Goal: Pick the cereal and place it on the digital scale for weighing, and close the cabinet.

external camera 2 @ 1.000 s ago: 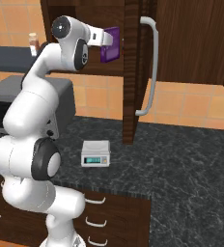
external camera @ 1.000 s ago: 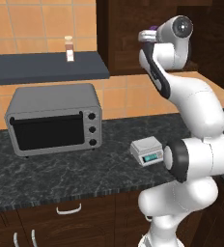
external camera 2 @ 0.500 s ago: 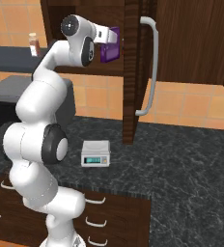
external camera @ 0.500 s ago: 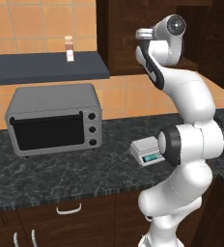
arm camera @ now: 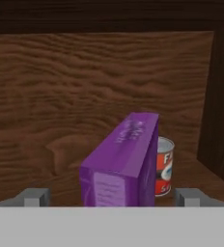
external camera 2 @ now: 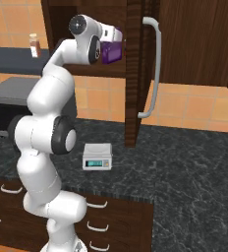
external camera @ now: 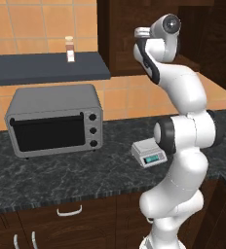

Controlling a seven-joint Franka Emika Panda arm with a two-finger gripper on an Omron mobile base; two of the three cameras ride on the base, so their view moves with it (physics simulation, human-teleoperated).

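The cereal (arm camera: 121,166), a purple box, stands on the shelf of the open cabinet (arm camera: 85,82) with its narrow side toward the hand. My gripper (arm camera: 113,197) is open, one fingertip on each side of the box and apart from it. In the right base view the hand is raised to the shelf, with the gripper (external camera 2: 107,43) right at the cereal (external camera 2: 113,50). The cabinet door (external camera 2: 133,74) stands open edge-on, its silver bar handle (external camera 2: 155,69) facing right. The digital scale (external camera 2: 97,156) (external camera: 148,152) sits on the dark counter below, with nothing on it.
A red and white can (arm camera: 164,166) stands just behind and right of the cereal. A grey toaster oven (external camera: 54,121) sits on the counter to the left. Above it a dark shelf (external camera: 47,68) carries a small bottle (external camera: 70,48). Drawers (external camera 2: 99,216) run under the counter.
The hand has pushed a little farther into the cabinet toward the cereal, and the arm's elbow has swung. The jaws have stayed open.
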